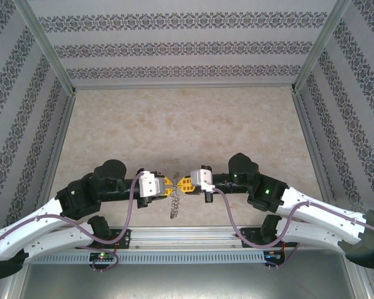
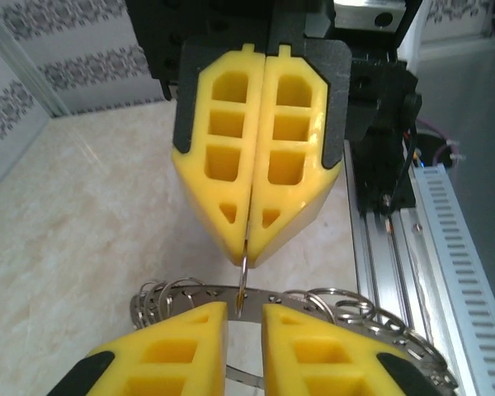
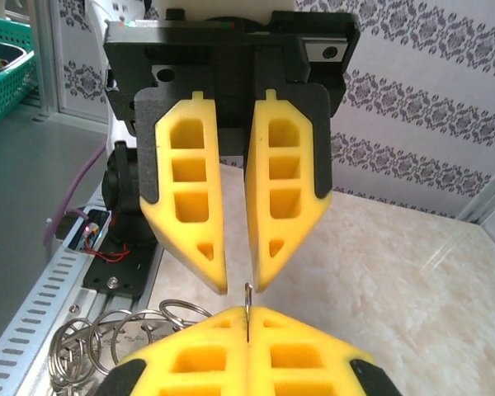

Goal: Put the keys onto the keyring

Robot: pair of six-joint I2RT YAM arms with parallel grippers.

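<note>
Yellow pads sit nose to nose at the low centre of the overhead view, just above the near edge of the counter [image 1: 174,124]. Right claw [image 2: 247,247] is clamped tight, and out of its tips pokes a thin silver loop that looks to be part of the keyring [image 2: 330,301]. The rest of the ring's coils fan out below, dangling toward the rail [image 1: 187,235].

Left claw [image 3: 241,285] has its fingers parted, tips just by that loop, gripping nothing.

Now the danger. That pinch is on a sliver of wire at the very tips, so one sideways nudge from the left claw could twist it free and drop the whole bunch. Close off-centre and the left fingers could bump the right pads instead of catching metal. And those hanging coils may swing and snag.
</note>
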